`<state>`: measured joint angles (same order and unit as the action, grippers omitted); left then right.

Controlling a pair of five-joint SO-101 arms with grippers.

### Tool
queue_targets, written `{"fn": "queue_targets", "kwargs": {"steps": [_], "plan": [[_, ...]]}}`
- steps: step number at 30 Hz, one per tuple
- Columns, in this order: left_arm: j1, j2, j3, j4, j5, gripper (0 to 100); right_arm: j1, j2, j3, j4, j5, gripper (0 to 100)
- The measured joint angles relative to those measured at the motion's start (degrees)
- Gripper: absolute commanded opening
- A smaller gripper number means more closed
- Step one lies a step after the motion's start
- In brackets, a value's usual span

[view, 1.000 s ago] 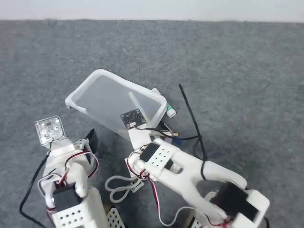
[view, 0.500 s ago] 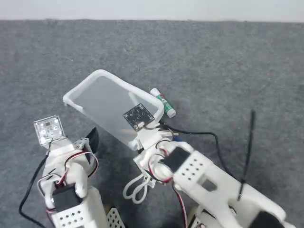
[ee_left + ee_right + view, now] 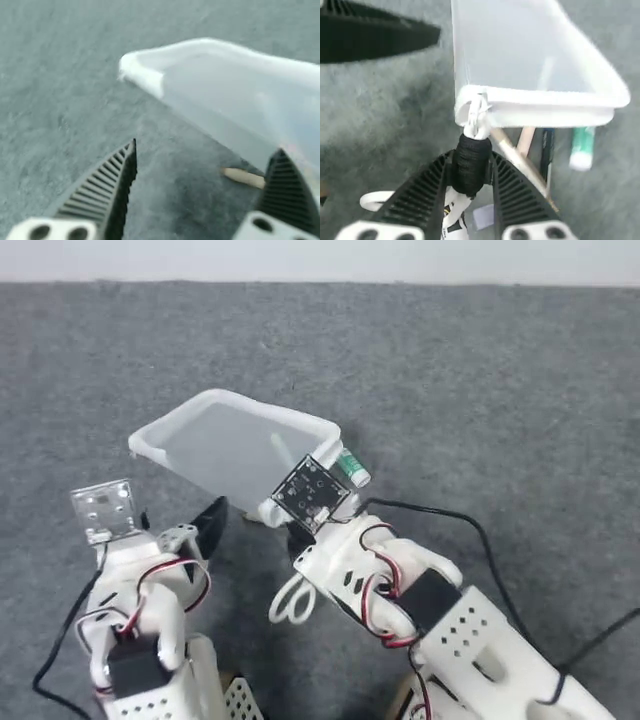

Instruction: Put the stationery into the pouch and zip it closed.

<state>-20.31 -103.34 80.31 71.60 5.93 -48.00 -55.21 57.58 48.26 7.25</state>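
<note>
While the right arm (image 3: 420,590) swung round (high view): the pouch (image 3: 235,445) barely turned, one corner kept tight at the wrist, and the white strap (image 3: 290,602) trailed along under the arm.
Glue stick (high view): the glue stick (image 3: 352,468) lies just past that wrist, outside the pouch, about where it lay a second ago.
Left gripper (high view): the left gripper (image 3: 195,528) has edged toward the pouch's near side, spread and holding nothing.
Left wrist view: the fingers stand wide apart. The pouch sits ahead of the tips, not touched. A pencil (image 3: 242,176) end pokes out from under it, close to one finger.
Right wrist view: the right gripper (image 3: 471,159) is pressed together on the zip pull (image 3: 471,170), a black-wrapped tab tied to the pouch corner right at the fingertips. Beyond the tips, a pen (image 3: 547,150) and the glue stick rest on the carpet (image 3: 395,100) beside the rim.
Meaning for the task: the tug only nudged the pouch. The stationery seems still unpacked, so zipping looks premature.
</note>
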Motion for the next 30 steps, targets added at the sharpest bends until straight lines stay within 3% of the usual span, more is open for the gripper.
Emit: {"fn": "queue_targets", "kwargs": {"steps": [15,30], "plan": [[12.9,0.0,-6.1,2.7,0.0,40,2.5,-0.3,0.1,-4.6,2.2,0.6],[15.4,0.0,-1.1,0.8,0.0,40,2.8,-0.3,0.1,-4.6,2.2,0.6]]}}
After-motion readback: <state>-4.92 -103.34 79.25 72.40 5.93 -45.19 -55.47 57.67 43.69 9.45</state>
